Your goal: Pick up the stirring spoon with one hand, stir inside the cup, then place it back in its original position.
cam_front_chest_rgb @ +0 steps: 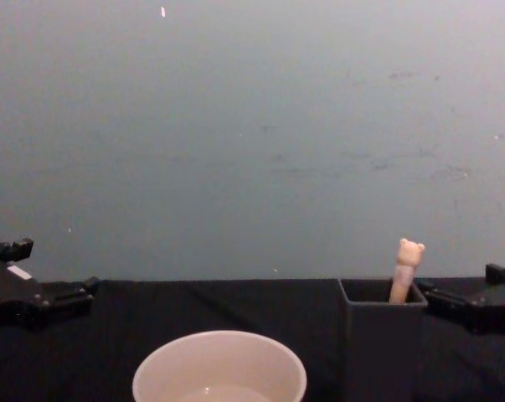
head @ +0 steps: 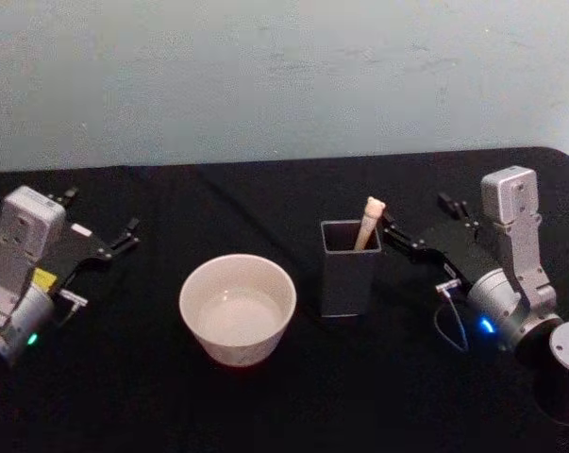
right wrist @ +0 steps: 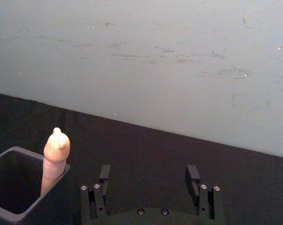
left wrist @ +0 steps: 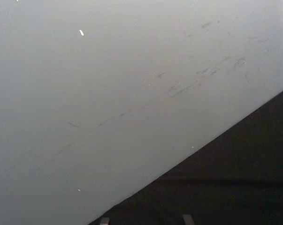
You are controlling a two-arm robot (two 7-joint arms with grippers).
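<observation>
Black tablecloth [head: 265,406], pale scuffed wall [head: 265,75]

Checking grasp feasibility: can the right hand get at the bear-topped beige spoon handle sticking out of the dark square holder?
Probably yes. The right hand sits open beside the dark square holder, and the bear-topped beige spoon handle rises above its rim with nothing between them.

**No readable text**

No text, brand, number or sign can be read in any view. A small yellow sticker and a white tag are seen on the left gripper [head: 103,247] (too small for any lettering to be made out). A white tag is seen by the right gripper [head: 426,226], likewise unreadable.
</observation>
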